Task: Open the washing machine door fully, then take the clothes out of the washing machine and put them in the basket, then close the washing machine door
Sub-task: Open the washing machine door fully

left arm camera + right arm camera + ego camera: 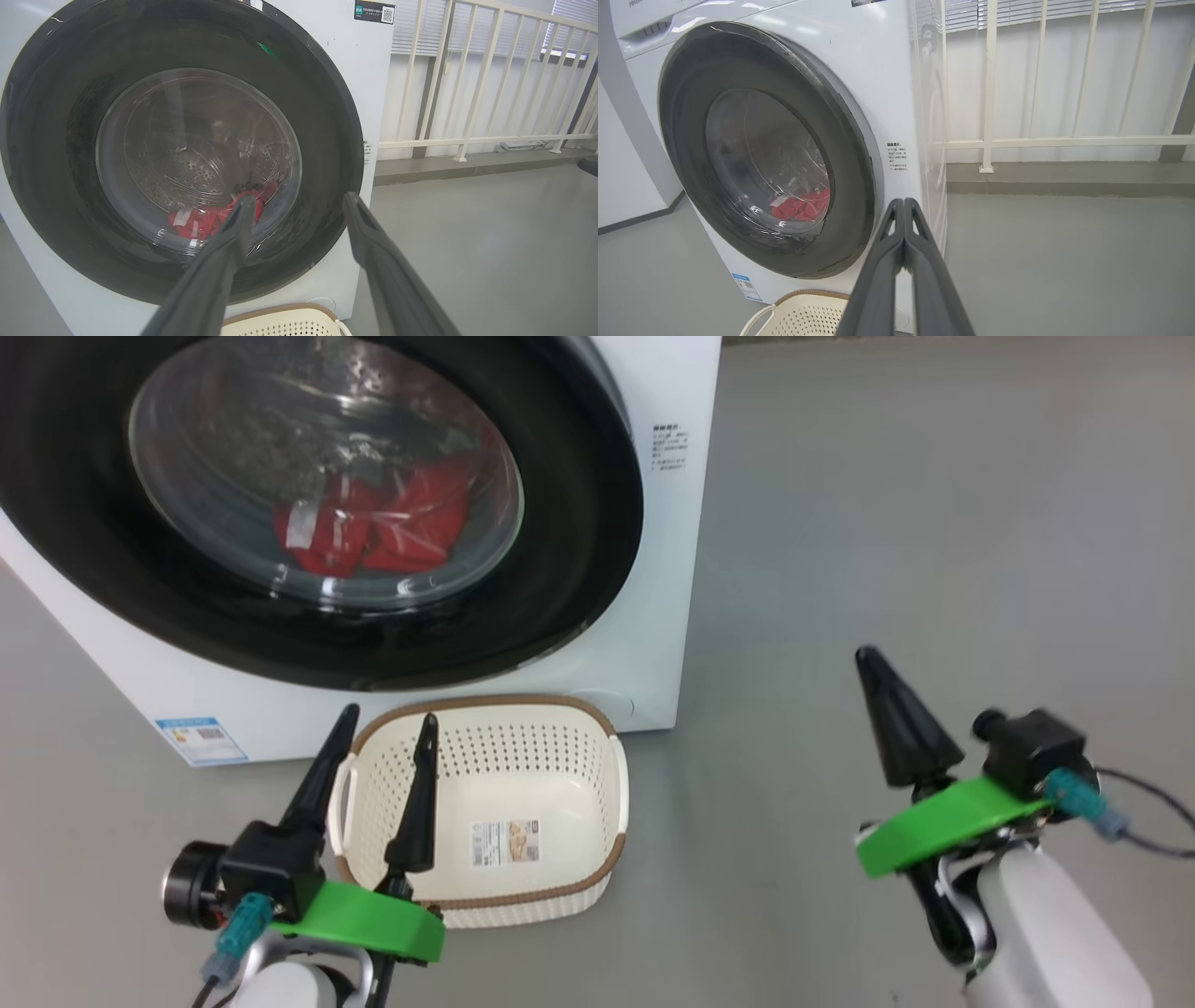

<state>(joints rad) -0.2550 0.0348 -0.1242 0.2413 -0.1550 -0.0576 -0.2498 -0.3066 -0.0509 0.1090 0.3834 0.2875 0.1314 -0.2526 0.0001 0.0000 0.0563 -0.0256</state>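
Shut door (583, 504) keeps red clothes (373, 527) inside. White basket (485, 702) on floor (840, 523) below door to receive them. Left hand (389, 714) spread wide; right hand (868, 658) pinched closed, empty.

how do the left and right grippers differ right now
The left gripper has its fingers spread apart; the right gripper has them pressed together. In the head view the left gripper shows in front of the basket, while the right gripper is over bare floor, right of the washing machine. Both have dark pointed fingers on green mounts and hold nothing.
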